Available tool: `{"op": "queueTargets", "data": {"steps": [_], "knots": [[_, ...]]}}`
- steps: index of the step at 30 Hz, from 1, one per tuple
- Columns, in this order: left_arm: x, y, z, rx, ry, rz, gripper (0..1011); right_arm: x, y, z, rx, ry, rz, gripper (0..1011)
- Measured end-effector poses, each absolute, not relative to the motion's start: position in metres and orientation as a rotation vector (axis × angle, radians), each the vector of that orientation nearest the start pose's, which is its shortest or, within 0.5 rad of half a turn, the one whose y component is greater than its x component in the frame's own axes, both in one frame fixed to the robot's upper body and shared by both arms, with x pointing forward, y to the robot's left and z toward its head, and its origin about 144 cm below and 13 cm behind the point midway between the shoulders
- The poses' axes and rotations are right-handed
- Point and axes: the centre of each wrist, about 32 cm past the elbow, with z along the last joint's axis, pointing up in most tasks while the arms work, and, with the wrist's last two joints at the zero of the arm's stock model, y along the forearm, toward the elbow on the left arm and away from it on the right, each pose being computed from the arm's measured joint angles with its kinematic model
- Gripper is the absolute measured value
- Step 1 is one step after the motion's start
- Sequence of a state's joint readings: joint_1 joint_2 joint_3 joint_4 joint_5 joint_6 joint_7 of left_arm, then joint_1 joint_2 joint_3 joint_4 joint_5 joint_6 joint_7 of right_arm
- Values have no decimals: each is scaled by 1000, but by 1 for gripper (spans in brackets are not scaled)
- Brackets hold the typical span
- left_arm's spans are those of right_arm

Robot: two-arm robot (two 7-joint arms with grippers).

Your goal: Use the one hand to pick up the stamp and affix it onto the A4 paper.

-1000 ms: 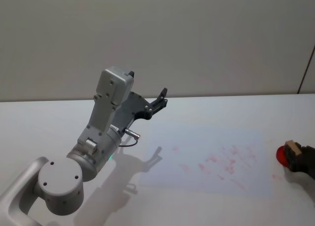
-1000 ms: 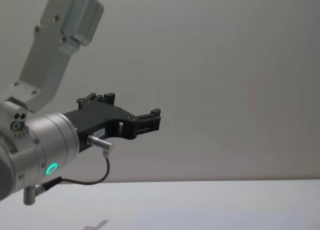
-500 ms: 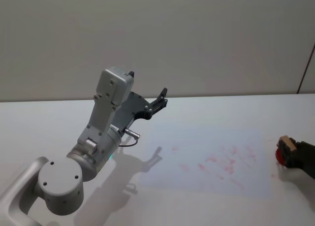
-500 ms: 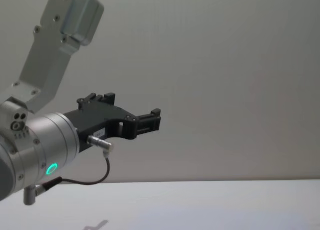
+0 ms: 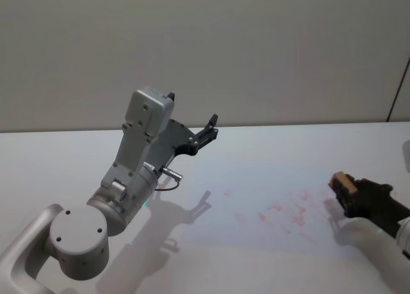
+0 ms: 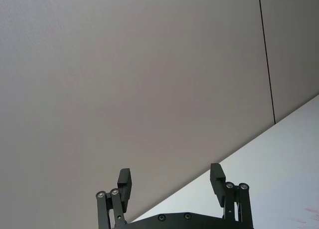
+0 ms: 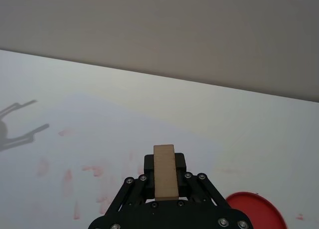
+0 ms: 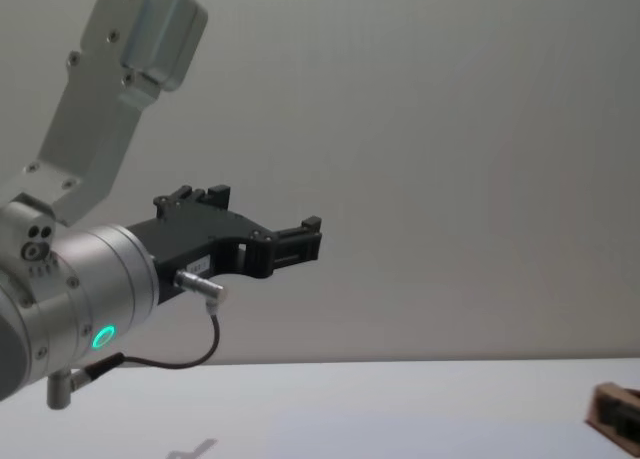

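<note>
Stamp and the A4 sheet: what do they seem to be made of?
The stamp, held in the right claw near the sheet's right edge, looks like unfinished wood: its top is matt, pale tan and square-cut, and its lower body is hidden. The A4 sheet looks like thin matt paper, lying flat and blotched with reddish smudges. The left claw is parked open, raised on the left.

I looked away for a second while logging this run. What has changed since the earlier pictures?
The right gripper, shut on the stamp, has moved left, away from the red ink pad and over to the paper's right edge. The left gripper stayed raised, fingers open.
</note>
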State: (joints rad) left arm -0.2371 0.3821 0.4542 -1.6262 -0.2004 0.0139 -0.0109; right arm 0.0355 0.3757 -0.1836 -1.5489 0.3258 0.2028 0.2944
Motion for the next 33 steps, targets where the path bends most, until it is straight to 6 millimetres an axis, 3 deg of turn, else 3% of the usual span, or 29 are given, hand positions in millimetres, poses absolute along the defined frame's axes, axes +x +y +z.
{"op": "queueTargets", "data": {"steps": [19, 33], "knots": [[492, 198, 1204, 61, -268, 1124, 1001, 454, -224, 1143, -177, 141, -847, 220], [492, 198, 1204, 61, -268, 1124, 1001, 451, -180, 1127, -189, 137, -758, 220]]}}
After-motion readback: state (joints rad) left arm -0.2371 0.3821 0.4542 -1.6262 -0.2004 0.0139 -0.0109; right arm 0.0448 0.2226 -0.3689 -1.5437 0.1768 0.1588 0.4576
